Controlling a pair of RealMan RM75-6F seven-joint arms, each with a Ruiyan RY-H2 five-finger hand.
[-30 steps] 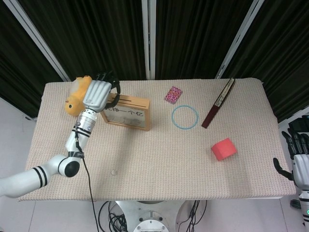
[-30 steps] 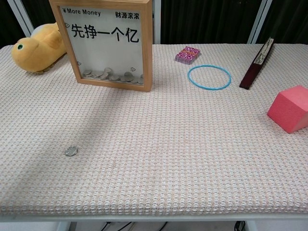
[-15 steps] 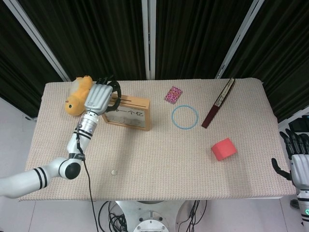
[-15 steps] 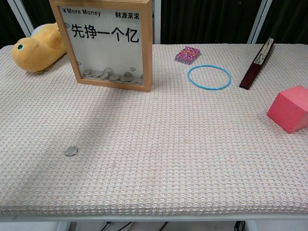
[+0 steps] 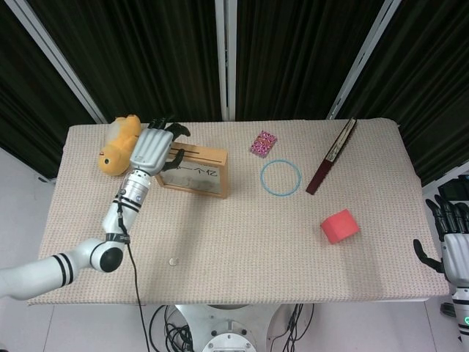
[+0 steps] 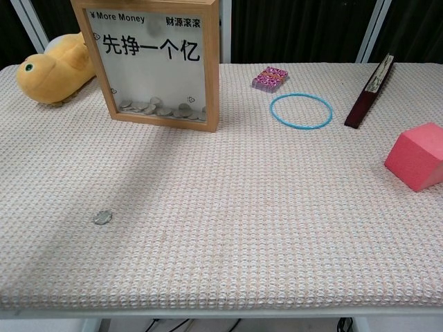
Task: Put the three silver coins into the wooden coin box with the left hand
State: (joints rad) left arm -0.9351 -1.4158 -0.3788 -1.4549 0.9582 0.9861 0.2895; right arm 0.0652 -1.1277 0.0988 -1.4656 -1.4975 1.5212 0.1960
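Note:
The wooden coin box (image 5: 196,174) stands at the back left of the table, its glass front (image 6: 149,62) showing several silver coins (image 6: 159,108) lying at the bottom. One silver coin (image 6: 102,217) lies alone on the cloth near the front left, also seen in the head view (image 5: 173,261). My left hand (image 5: 151,148) hovers over the left end of the box top, back of the hand upward, fingers spread past the box's rear edge; I see nothing in it. My right hand (image 5: 453,246) hangs off the table's right edge, fingers apart and empty. Neither hand shows in the chest view.
A yellow plush toy (image 6: 52,69) lies left of the box. A small pink patterned packet (image 6: 270,77), a blue ring (image 6: 300,111) and a dark folded fan (image 6: 370,83) sit at the back right; a red block (image 6: 419,155) is at the right.
The left hand's fingers have gone from curled over the box top to spread out, and the hand has eased slightly toward the box. The loose coin has not moved.

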